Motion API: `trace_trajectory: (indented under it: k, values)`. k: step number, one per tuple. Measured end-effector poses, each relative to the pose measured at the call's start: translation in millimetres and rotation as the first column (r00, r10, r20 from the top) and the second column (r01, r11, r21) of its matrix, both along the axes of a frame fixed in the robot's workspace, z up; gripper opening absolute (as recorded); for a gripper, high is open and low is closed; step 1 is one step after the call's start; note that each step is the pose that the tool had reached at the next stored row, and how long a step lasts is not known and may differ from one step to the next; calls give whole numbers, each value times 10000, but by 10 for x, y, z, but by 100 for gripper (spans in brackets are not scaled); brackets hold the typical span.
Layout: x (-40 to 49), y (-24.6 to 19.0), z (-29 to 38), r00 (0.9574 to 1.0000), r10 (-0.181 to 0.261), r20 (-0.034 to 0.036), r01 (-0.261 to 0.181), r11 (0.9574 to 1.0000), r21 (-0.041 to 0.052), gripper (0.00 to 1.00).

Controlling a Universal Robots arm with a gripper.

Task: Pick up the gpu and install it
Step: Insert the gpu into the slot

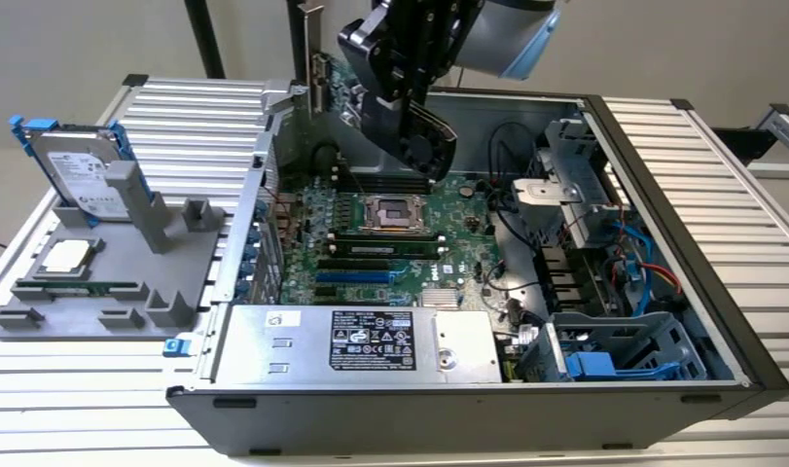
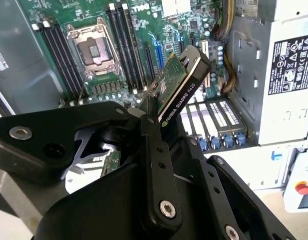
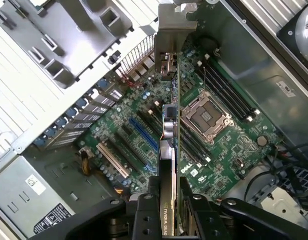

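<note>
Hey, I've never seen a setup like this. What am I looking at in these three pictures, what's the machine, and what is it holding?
This is a robot arm working over an open computer case that lies on a slatted metal table. The exterior view is taken from off the arm and shows the whole scene. Both wrist views come from cameras riding on the arm, and they look past the gripper at the motherboard. The gripper is shut on the gpu, a thin card with a silver bracket. The card is above the motherboard and not yet in a slot. At the exterior view's left, a grey holder carries a hard drive, a square silver chip and a memory stick.
</note>
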State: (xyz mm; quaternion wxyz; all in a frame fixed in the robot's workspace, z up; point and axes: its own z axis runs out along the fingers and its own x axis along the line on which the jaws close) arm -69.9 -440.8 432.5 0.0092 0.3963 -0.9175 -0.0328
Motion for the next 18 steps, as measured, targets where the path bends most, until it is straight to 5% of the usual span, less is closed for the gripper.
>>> trace_trajectory:
  k: [9, 18]
  values:
    - [0, 0, 0, 9974, 727, 0, -727, 9974, 1, 0]
    - [0, 0, 0, 9896, 1442, 0, -1442, 9896, 0, 0]
